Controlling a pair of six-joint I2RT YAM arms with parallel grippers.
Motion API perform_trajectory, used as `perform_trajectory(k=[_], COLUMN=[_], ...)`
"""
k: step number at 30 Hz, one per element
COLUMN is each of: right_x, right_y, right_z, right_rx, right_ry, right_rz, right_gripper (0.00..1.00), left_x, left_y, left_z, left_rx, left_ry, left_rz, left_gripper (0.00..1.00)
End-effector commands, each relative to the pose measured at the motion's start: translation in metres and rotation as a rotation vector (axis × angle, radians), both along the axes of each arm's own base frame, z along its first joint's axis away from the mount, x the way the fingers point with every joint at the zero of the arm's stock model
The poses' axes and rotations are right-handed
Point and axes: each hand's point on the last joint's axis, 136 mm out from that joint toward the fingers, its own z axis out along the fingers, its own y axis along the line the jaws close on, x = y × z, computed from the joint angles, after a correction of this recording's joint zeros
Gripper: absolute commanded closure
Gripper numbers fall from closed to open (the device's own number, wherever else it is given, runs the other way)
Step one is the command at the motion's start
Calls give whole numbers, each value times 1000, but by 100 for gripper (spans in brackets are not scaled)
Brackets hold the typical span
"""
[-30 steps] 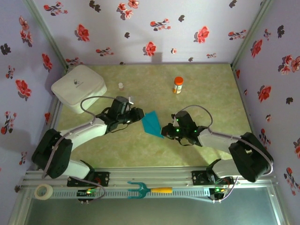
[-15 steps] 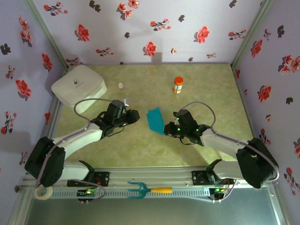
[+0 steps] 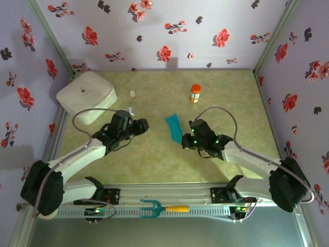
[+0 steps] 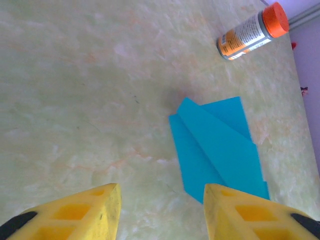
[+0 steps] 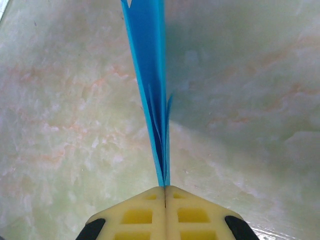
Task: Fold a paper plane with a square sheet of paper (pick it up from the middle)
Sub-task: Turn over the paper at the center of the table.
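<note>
The teal-blue paper plane (image 3: pixel 174 127), a narrow, creased, pointed fold of the sheet, stands on edge over the middle of the table. My right gripper (image 3: pixel 185 139) is shut on its near end. In the right wrist view the folded layers (image 5: pixel 150 75) run straight up from the closed fingertips (image 5: pixel 165 189). My left gripper (image 3: pixel 145 125) hangs to the left of the paper, apart from it. In the left wrist view its yellow fingers (image 4: pixel 161 200) stand open with bare table between them, and the paper (image 4: pixel 215 150) lies beyond the right finger.
A white rounded box (image 3: pixel 86 95) sits at the back left. An orange-capped bottle (image 3: pixel 195 93) and a small vial (image 3: pixel 132 94) stand behind the paper. A teal pronged tool (image 3: pixel 154 208) and a tape roll (image 3: pixel 48 210) rest on the front rail.
My left gripper has opened and drawn back to the left, away from the paper. The right gripper has kept its hold and turned the paper narrower, edge-on.
</note>
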Motion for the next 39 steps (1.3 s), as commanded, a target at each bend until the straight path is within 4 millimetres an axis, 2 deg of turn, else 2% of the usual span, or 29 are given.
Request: perform_trajectory(k=[1,4,8,12,17,21,24,26,28,29,30,31,33,36,39], right_x=[6,6,7,7,14,18,20,21,20,19,18,17,17,18,19], right_y=[-18,-21,-25,-30,-40,-39,-35,-28,-22,-19,-17,-15,-14,-14,-14], right_z=[11,16,23,28,36,49,49,44,37,34,32,29,28,29,28], right_rx=[-156,-210,-285,-375,-598,-797,-904,-931,-929,-919,-906,-890,-863,-844,-853], right_ry=[-89,-115,-151,-199,-285,-386,-416,-415,-407,-400,-394,-390,-394,-404,-400], right_rz=[1,16,33,42,29,33,46,68,86,91,94,97,84,77,76], right_gripper=[96,96,96,96,97,97,98,98,98,99,99,99,99,99,99], left_x=[-3,-4,-7,-8,-8,-11,-13,-12,-13,-13,-13,-14,-15,-16,-14], left_y=[19,25,23,24,32,37,41,46,38,37,38,35,35,48,59], left_z=[-5,-4,3,12,10,3,2,4,12,17,20,24,26,26,36], left_rx=[53,55,3,-19,-13,13,68,101,91,106,118,115,116,166,235], left_ry=[-4,-3,-13,-30,-27,-7,-2,-7,-59,-92,-111,-138,-177,-192,-231], left_rz=[33,49,52,55,70,66,51,64,-5,-20,-18,-41,-40,12,52], left_gripper=[50,46,36,33,28,25,27,30,31,21,6,1,0,0,0])
